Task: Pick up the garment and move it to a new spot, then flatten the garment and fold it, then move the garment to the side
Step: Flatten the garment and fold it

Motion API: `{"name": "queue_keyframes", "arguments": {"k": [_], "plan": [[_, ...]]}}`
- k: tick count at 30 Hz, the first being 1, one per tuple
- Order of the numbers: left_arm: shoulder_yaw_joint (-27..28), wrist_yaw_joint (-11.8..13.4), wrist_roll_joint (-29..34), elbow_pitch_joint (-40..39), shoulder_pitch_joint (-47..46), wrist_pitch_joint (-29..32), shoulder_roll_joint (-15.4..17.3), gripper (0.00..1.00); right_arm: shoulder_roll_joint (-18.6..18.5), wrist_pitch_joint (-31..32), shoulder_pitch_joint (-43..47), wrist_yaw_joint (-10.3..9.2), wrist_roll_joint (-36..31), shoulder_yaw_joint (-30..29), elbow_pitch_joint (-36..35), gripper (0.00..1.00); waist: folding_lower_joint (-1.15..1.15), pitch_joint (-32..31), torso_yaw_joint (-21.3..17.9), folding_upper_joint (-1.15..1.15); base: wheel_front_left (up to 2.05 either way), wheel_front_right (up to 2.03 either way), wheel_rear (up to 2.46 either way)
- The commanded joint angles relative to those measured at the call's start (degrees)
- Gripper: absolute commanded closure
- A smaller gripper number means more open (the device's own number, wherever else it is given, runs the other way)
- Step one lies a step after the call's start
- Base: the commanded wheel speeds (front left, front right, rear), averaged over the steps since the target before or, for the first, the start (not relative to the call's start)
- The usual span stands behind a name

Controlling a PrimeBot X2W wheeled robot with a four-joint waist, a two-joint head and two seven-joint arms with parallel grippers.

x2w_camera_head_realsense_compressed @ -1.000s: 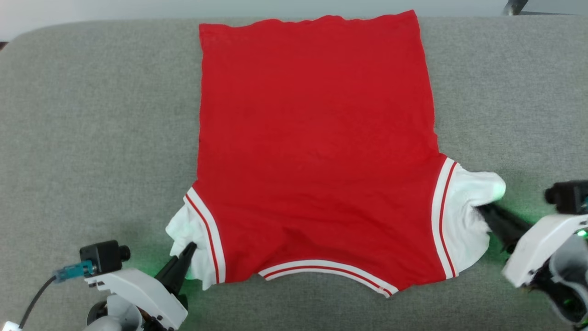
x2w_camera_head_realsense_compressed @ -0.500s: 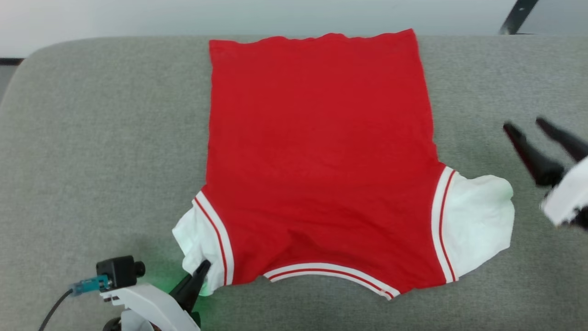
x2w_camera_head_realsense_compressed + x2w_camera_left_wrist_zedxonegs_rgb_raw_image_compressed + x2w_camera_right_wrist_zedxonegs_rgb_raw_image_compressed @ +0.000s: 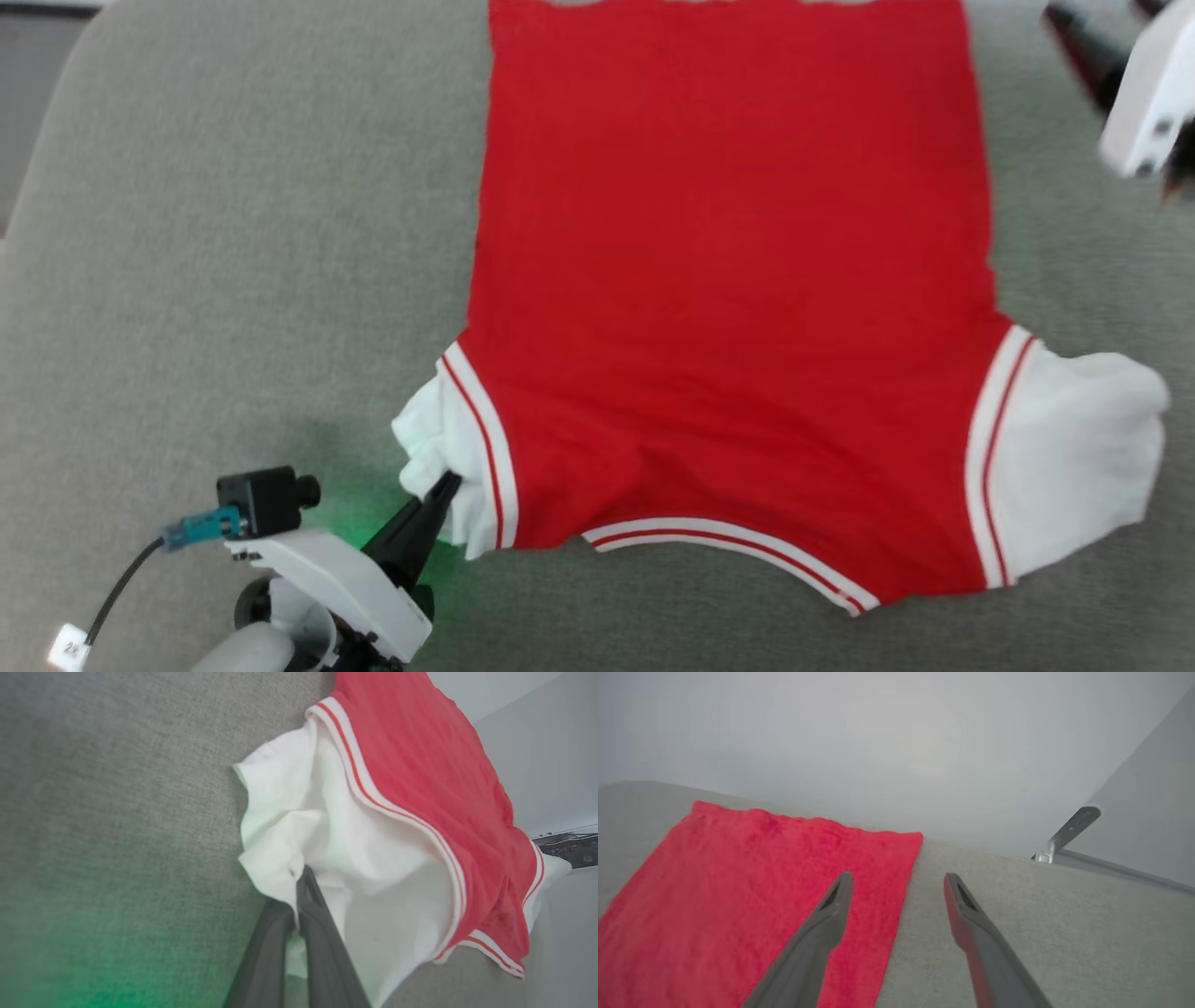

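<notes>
Already the shirt [image 3: 728, 280] lies spread mostly flat on the grey cushion [image 3: 233, 233], so folding and setting aside remain. At 7 o'clock the left gripper [image 3: 446, 485] is clamped on a white sleeve [image 3: 299, 826]; at 1 o'clock the right gripper [image 3: 899, 879] gapes wide, holding nothing.

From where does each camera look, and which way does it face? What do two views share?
Head view: high, facing down on the garment spread on the grey cushion; left gripper lower left, right gripper upper right.
Left wrist view: low over the cushion, along shut fingers pinching the white sleeve.
Right wrist view: raised, along open fingers toward the garment's far corner and a pale wall.
Shared: head and left wrist views both show that pinched sleeve.
</notes>
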Motion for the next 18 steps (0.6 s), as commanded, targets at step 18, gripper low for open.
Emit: {"name": "queue_keyframes", "arguments": {"k": [18], "plan": [[-2.1,-2.7,2.3,3.4,-3.3,1.7,-1.7,1.0,1.3,-4.6,-23.1,-0.09,-27.0,-14.5,31.2,0.0,0.0,13.3,12.0,0.0,0.0,0.0,0.0]]}}
